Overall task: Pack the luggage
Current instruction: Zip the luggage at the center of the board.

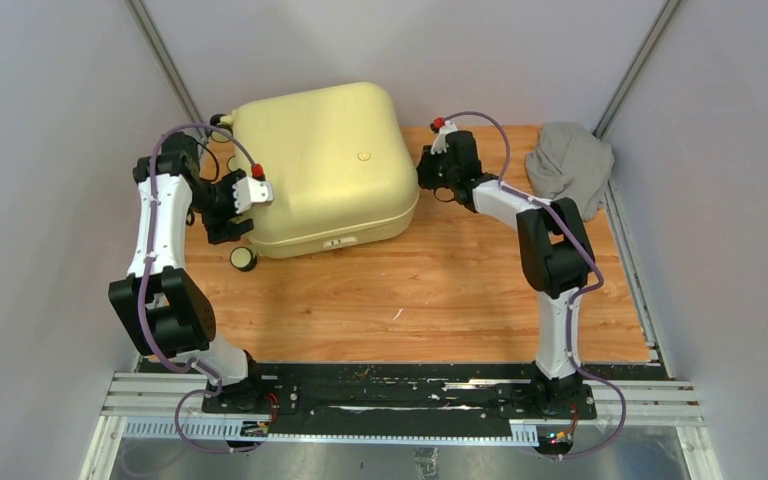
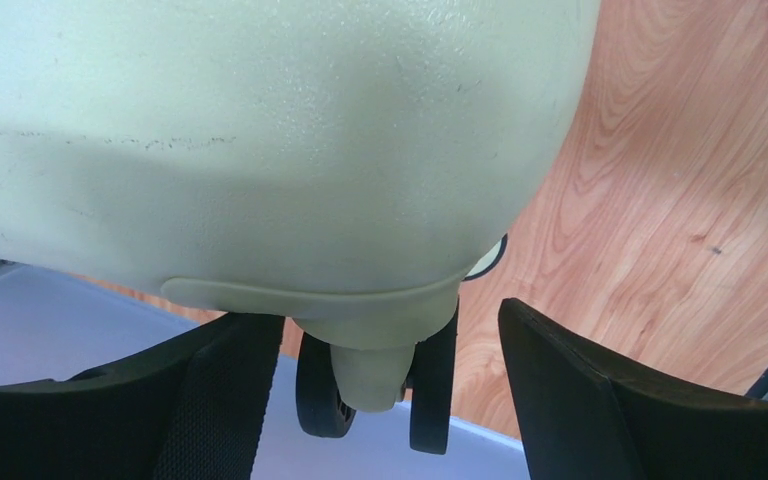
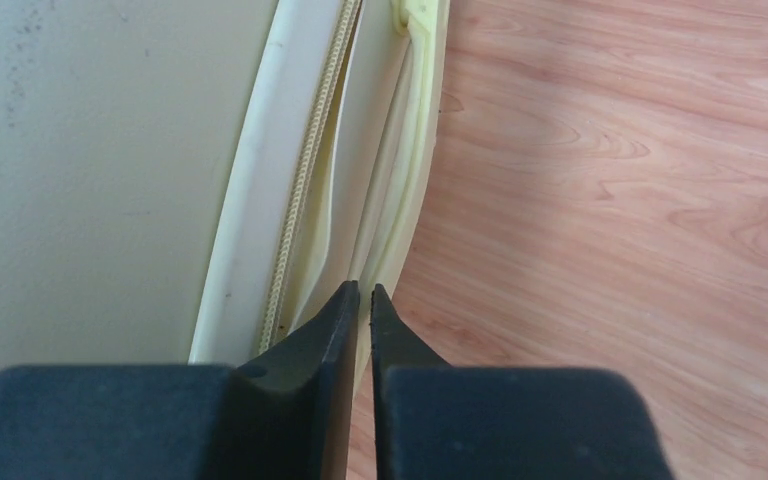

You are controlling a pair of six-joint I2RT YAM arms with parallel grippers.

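Luggage (image 1: 325, 160): one large pale yellow hard-shell case with rounded corners. It lies flat and closed on the wooden table (image 1: 440, 290), toward the far left, with its broad face up. A small round disc sits near the middle of that face. A seam runs around the side wall, where the upper and lower shells meet.

In the right wrist view the seam shows as stacked pale lips with a cream woven cord (image 3: 305, 170) running along them. The shell beside it carries a few dark specks. In the left wrist view the shell surface (image 2: 260, 150) is finely textured, with a faint line of scuffs.

A cream-and-black wheel (image 1: 243, 259) projects from the near left corner.

Left gripper (image 1: 238, 210): positioned at the left side of the luggage. Its jaws stand wide apart with a caster wheel (image 2: 322, 400) between the two black fingers (image 2: 580, 400). They have hold of nothing.

Right gripper (image 1: 425, 170): positioned at the right side wall of the luggage. Its jaws are drawn almost together, with only a thin slit between them. The tips (image 3: 363, 292) sit at the outer lip of the seam. Whether the lip is pinched between them cannot be told.

Grey cloth (image 1: 568, 160): bunched in the far right corner of the table, well apart from the luggage.
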